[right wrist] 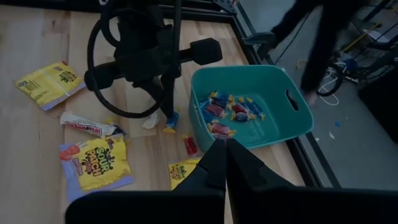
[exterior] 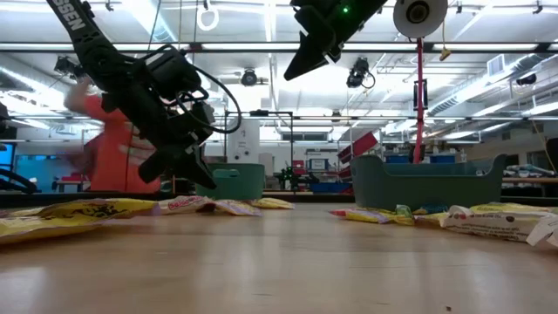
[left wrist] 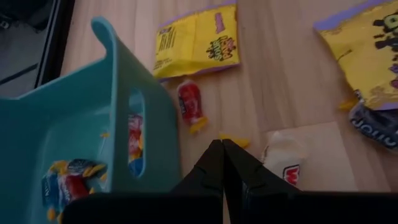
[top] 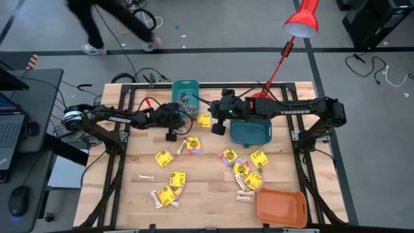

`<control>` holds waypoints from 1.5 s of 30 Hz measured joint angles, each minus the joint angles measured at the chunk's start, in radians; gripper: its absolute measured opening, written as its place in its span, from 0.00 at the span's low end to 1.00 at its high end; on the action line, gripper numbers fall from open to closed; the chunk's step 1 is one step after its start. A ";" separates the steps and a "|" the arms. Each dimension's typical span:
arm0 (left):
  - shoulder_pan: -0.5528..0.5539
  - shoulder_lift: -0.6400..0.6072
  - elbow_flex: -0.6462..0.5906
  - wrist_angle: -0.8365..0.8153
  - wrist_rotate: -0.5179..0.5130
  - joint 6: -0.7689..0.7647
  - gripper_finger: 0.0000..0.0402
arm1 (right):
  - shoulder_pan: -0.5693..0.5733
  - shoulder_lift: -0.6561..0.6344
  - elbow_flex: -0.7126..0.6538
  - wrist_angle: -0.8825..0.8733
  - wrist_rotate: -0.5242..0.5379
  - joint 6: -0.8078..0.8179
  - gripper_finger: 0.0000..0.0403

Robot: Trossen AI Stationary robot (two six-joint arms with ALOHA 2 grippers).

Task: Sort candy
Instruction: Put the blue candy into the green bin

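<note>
- Both grippers closed and empty. My left gripper [left wrist: 222,149] hangs above the worktop's far edge, just beside the light teal bin [top: 185,91]. My right gripper [right wrist: 222,149] hovers high near that bin too.
- Candy: yellow Sour Patch packets [top: 163,157], pale stick bars [top: 146,177] and tiny twist-wrapped pieces scattered mid-worktop toward the near edge; some small pieces already in the bin.
- Red twist-wrapped piece [left wrist: 189,102] lies on the worktop just beside the bin wall.
- Handling guess: all light. Packets are flat, crinkly and slippery, so pinch an edge. Small pieces are firm; grip across the body.
</note>
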 joint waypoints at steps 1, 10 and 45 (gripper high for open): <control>0.000 0.000 0.000 0.000 0.000 0.000 0.00 | 0.002 0.000 0.000 0.000 0.000 0.001 0.00; -0.004 0.047 0.000 0.000 -0.046 -0.113 0.00 | 0.012 0.000 0.000 0.000 0.000 0.001 0.00; -0.005 0.032 0.000 0.006 0.006 -0.152 0.04 | 0.011 0.000 0.000 0.001 0.000 -0.003 0.00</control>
